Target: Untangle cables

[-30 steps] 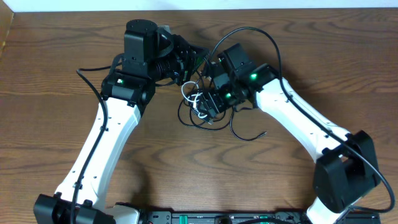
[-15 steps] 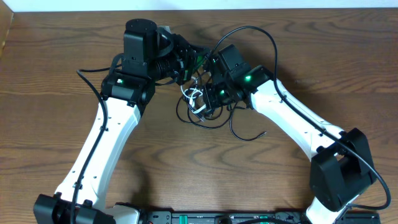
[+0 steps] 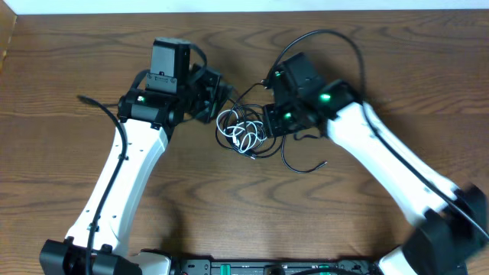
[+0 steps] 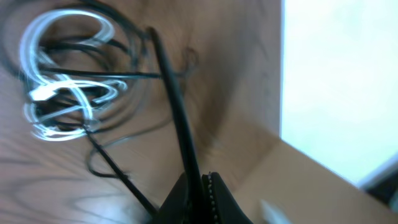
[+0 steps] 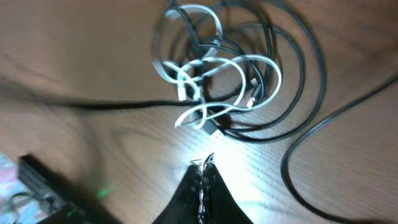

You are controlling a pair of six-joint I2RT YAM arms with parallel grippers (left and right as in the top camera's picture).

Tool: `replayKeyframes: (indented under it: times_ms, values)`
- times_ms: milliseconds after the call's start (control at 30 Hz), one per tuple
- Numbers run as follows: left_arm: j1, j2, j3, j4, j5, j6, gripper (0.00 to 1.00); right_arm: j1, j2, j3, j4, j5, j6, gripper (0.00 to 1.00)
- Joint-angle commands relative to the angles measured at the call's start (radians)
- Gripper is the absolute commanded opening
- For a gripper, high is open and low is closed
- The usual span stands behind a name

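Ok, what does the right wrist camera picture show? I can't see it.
A white cable and black cables lie looped together on a wooden table. The right hand, shut, points at the tangle from just below.

My two arms are white with black joints (each shows a small green light) and carry thick black cables.

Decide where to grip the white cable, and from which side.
Take the white cable at its leftmost arc in the right wrist view: that bend seems to lie at the tangle's outer edge, free of crossings. Come from above on that outer side; toward the middle, black cables cross it.
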Motion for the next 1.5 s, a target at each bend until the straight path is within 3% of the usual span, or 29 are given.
replayKeyframes:
  times_ms: [0, 67, 133, 200, 333, 367, 433, 533, 600, 667, 933, 1133, 1233, 1400, 1467]
  values:
    - [0.01, -0.001, 0.003, -0.038, -0.103, 0.047, 0.07, -0.01, -0.141, 0.007, 0.007, 0.035, -0.029, 0.04]
    - [0.01, -0.001, 0.003, -0.038, -0.105, 0.072, 0.08, -0.005, -0.161, 0.007, 0.011, 0.055, -0.023, 0.25]
    - [0.01, -0.001, 0.003, -0.043, -0.119, 0.077, 0.08, 0.006, -0.157, 0.006, 0.005, 0.071, 0.01, 0.29]
    - [0.01, -0.001, 0.003, -0.055, -0.153, 0.077, 0.07, 0.024, -0.131, 0.005, -0.006, 0.106, 0.068, 0.43]
    - [0.01, -0.001, 0.003, -0.093, -0.334, 0.103, 0.08, 0.058, -0.046, 0.001, 0.005, 0.129, 0.146, 0.45]
    - [0.01, 0.001, 0.003, -0.133, -0.476, 0.123, 0.07, 0.072, 0.003, 0.001, 0.018, 0.122, 0.17, 0.45]
    - [0.01, 0.003, 0.003, -0.187, -0.597, 0.126, 0.08, 0.087, 0.055, 0.001, 0.034, 0.121, 0.172, 0.45]
    - [0.01, 0.007, 0.003, -0.261, -0.701, 0.128, 0.08, 0.105, 0.126, 0.001, 0.068, 0.122, 0.172, 0.45]
    - [0.01, 0.011, 0.003, -0.285, -0.722, 0.157, 0.07, 0.113, 0.17, 0.001, 0.098, 0.121, 0.173, 0.52]
    - [0.01, 0.013, 0.001, -0.292, -0.724, 0.201, 0.07, 0.121, 0.212, 0.001, 0.131, 0.116, 0.175, 0.67]
    - [0.01, 0.018, -0.001, -0.307, -0.724, 0.268, 0.07, 0.132, 0.333, 0.001, 0.245, -0.103, 0.063, 0.86]
    - [0.01, 0.048, -0.004, -0.322, -0.725, 0.268, 0.07, 0.153, 0.374, 0.001, 0.29, -0.122, 0.05, 0.86]
    - [0.01, 0.077, -0.004, -0.34, -0.732, 0.268, 0.08, 0.159, 0.377, 0.001, 0.311, -0.121, -0.041, 0.84]
    - [0.01, 0.125, -0.004, -0.354, -0.73, 0.267, 0.08, 0.176, 0.383, 0.001, 0.315, -0.106, -0.227, 0.59]
    - [0.01, 0.133, -0.004, -0.355, -0.731, 0.267, 0.07, 0.184, 0.383, 0.001, 0.31, -0.044, -0.229, 0.56]
